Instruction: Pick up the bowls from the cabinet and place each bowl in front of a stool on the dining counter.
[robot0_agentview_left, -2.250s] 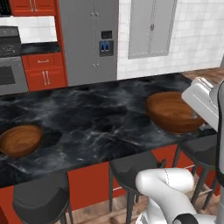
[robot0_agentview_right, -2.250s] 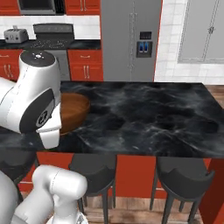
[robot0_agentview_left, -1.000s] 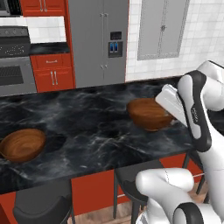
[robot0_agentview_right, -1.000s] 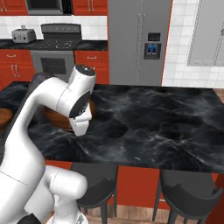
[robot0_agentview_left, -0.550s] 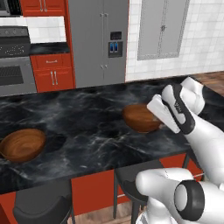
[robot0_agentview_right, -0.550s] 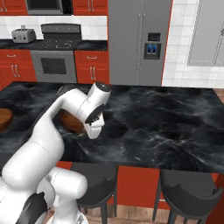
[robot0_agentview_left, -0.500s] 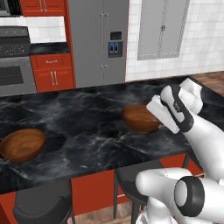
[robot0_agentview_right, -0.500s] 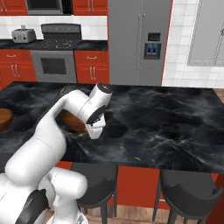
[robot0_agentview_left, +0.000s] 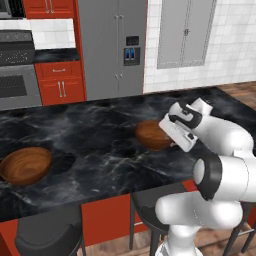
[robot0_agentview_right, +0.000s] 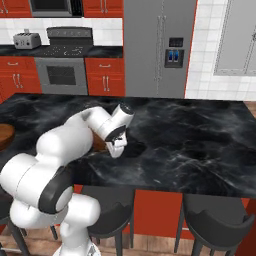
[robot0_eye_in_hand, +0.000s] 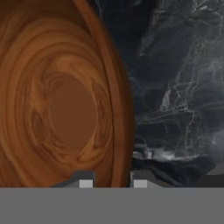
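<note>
My gripper (robot0_agentview_left: 173, 141) is shut on the rim of a brown wooden bowl (robot0_agentview_left: 152, 135), low over the dining counter (robot0_agentview_left: 100, 150). I cannot tell whether the bowl touches the marble. In the hand view the fingertips (robot0_eye_in_hand: 85, 181) straddle the rim, with the bowl (robot0_eye_in_hand: 61, 100) spreading to the left. From the right base view my arm hides most of this bowl and the gripper (robot0_agentview_right: 118, 150) points down. A second bowl (robot0_agentview_left: 27, 165) rests on the counter's left part, its edge (robot0_agentview_right: 4, 135) at the frame's border. Dark stools (robot0_agentview_left: 49, 238) (robot0_agentview_left: 150, 207) stand at the near side. Red cabinets are in view.
Two more stools (robot0_agentview_right: 111, 216) (robot0_agentview_right: 216, 229) sit under the counter's near edge. Beyond the counter are a steel fridge (robot0_agentview_left: 112, 45), an oven (robot0_agentview_left: 17, 82) and red lower cupboards (robot0_agentview_right: 104, 77). A toaster (robot0_agentview_right: 23, 40) stands on the back countertop.
The arm has folded down and carried the bowl lower and leftward to the counter surface. In the last half second it has clearly moved. The base shifted before that.
</note>
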